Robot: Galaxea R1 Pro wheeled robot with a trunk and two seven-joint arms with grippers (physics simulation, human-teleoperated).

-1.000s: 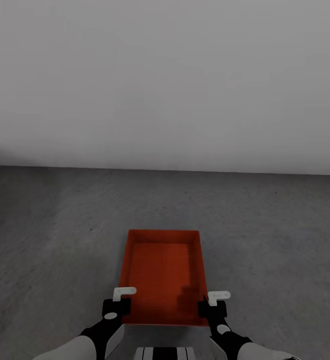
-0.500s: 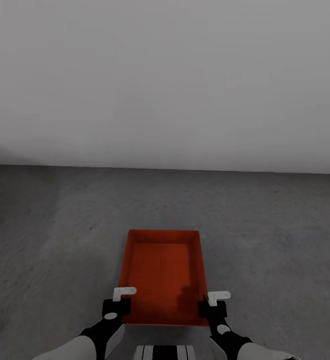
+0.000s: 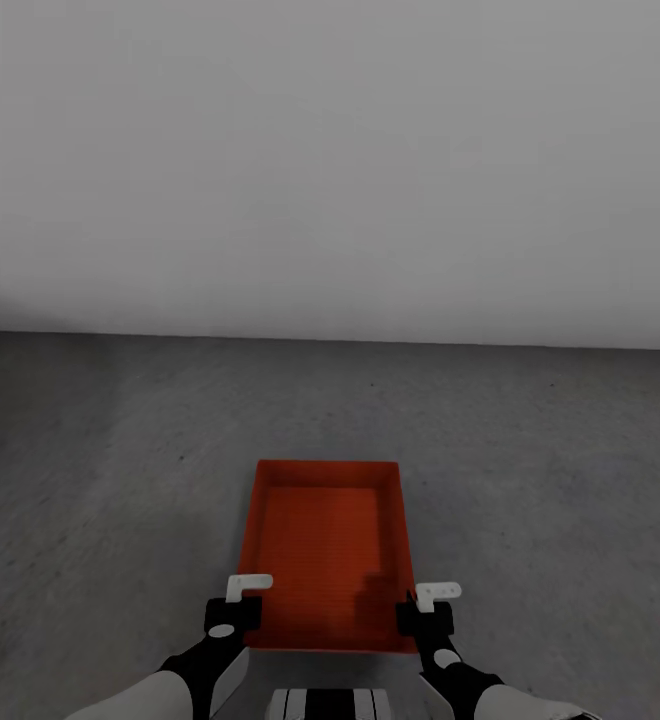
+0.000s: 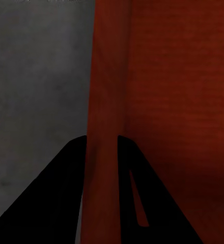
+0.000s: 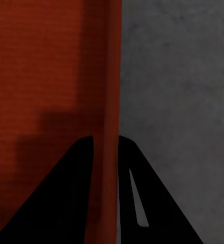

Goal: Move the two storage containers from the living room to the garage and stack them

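Storage container sits low-centre of frame over the grey floor, left gripper and right gripper each pinching a thin side wall near the bottom edge — risk: uneven release/lowering tilts it, w/ walls slipping out.

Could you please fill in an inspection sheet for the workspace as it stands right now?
Surface: dark grey concrete floor, rough and bare.
Job's things: one red-orange storage container, open top, nothing inside; whether it rests on the floor or is held just above it cannot be told.
Clutter: nothing seen.
Grippers: left end effector shut on the container's left wall, which runs between its fingers in the left wrist view; right end effector shut on the right wall likewise.
Cables: nothing seen.
Surroundings: plain light grey wall meeting the floor ahead.
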